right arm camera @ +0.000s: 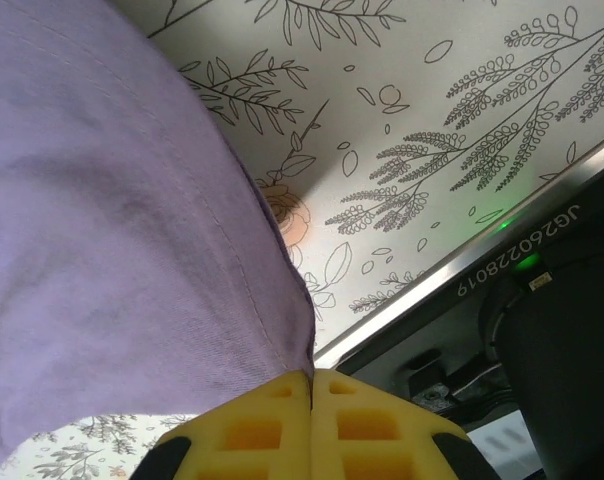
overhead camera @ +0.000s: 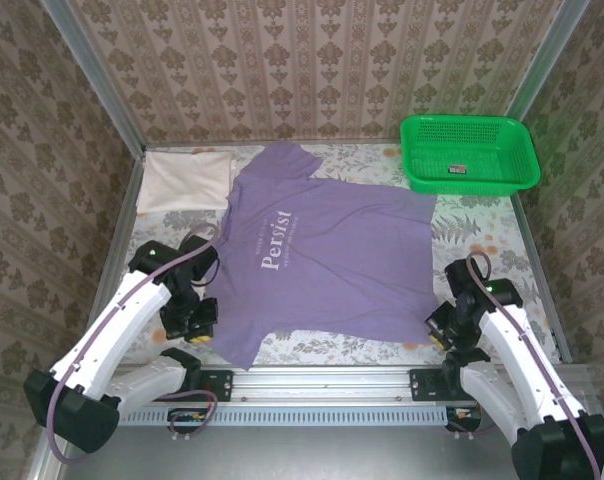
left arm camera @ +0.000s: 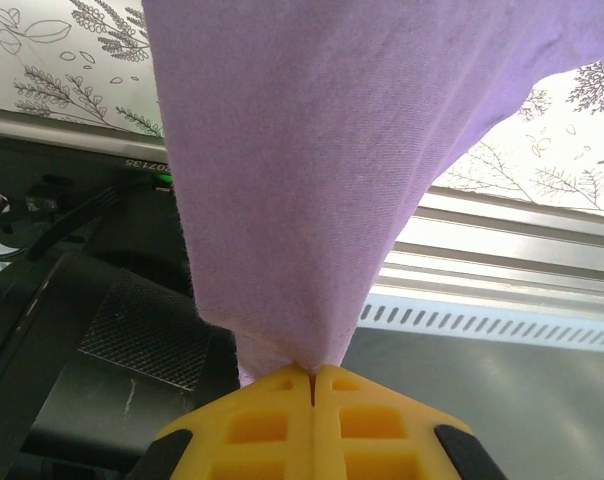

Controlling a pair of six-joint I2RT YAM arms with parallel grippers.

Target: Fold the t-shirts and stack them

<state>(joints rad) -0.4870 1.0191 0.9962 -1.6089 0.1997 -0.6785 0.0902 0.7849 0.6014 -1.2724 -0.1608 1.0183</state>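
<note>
The purple t-shirt [overhead camera: 322, 260] is lying spread flat, lettering up, across the middle of the flower-patterned table [overhead camera: 482, 235]. The left gripper [left arm camera: 312, 375] is pinching the shirt's near sleeve, its yellow fingers [left arm camera: 257, 425] pressing together on the cloth. The right gripper [right arm camera: 311, 378] is pinching the near right hem corner likewise, its fingers closing tight on the fabric edge. The cream t-shirt [overhead camera: 185, 180] is sitting folded in the far left corner, just beside the purple one. The green basket [overhead camera: 467, 150] is standing at the far right, holding a small dark object [overhead camera: 458, 169]
</note>
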